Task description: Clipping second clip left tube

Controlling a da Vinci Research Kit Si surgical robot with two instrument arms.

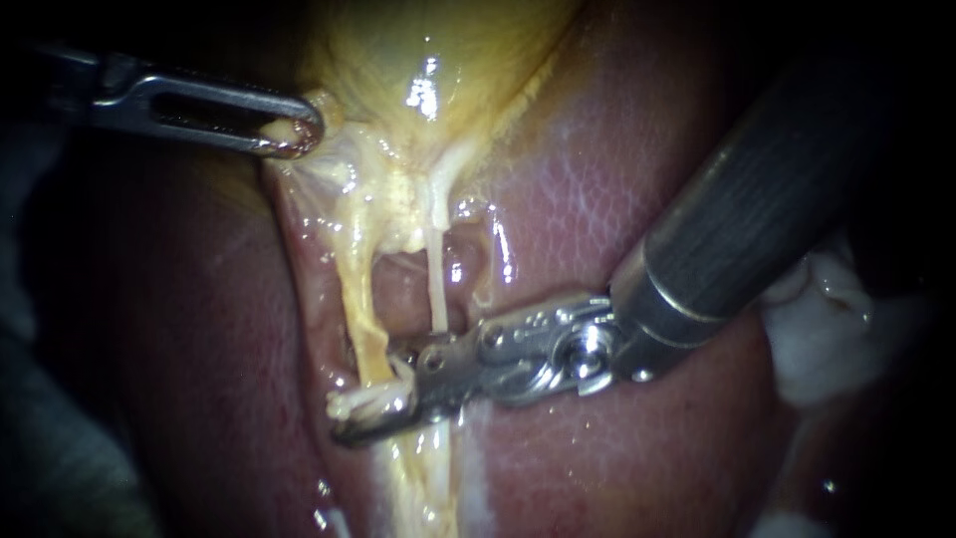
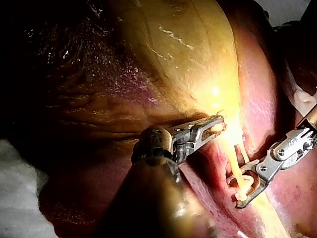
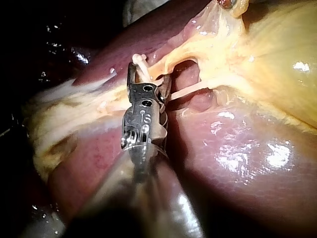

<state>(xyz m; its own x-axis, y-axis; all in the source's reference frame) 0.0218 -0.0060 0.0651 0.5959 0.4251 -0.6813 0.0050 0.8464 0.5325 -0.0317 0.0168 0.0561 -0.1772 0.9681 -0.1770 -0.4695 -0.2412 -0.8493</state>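
My right instrument (image 1: 373, 403) reaches in from the upper right. Its jaws are still open and hold a white clip (image 1: 360, 401) that sits around the lower end of the thick yellow left tube (image 1: 357, 289). The thin pale right tube (image 1: 438, 289) runs just beside it, outside the jaws. The right wrist view shows the same jaws (image 3: 148, 74) straddling the tube, with the clip's (image 3: 138, 60) ends sticking out. My left instrument (image 1: 294, 134) at upper left is shut on tissue at the gallbladder's (image 1: 428, 60) lower edge and holds it taut.
Pink liver (image 1: 597, 199) surrounds the tubes on both sides. A white gauze wad (image 1: 827, 329) lies at the right behind my right instrument's shaft. In the left wrist view more white cloth (image 2: 15, 198) lies beside my left instrument's shaft.
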